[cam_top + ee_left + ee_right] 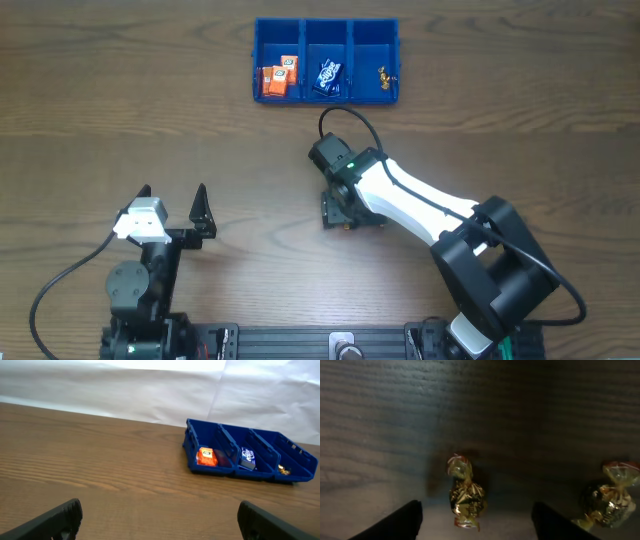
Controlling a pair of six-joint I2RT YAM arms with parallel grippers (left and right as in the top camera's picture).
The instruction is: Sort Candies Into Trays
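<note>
The blue tray [325, 25] with three compartments stands at the far middle of the table. Orange candies [278, 78] lie in its left compartment, a blue candy [329, 76] in the middle one and a small gold candy [384, 73] in the right one. My right gripper [340, 216] hangs low over the table's centre, open. A gold-wrapped candy [466, 496] lies on the wood between its fingers [395, 522], untouched. A second gold candy [609, 502] lies just outside one finger. My left gripper [173, 190] rests open and empty at the near left, facing the blue tray [250, 435].
Bare wood [120, 110] stretches across the left and far right of the table. A white backdrop [125, 385] rises behind the table's far edge. The right arm's black cable [345, 118] loops between the gripper and the tray.
</note>
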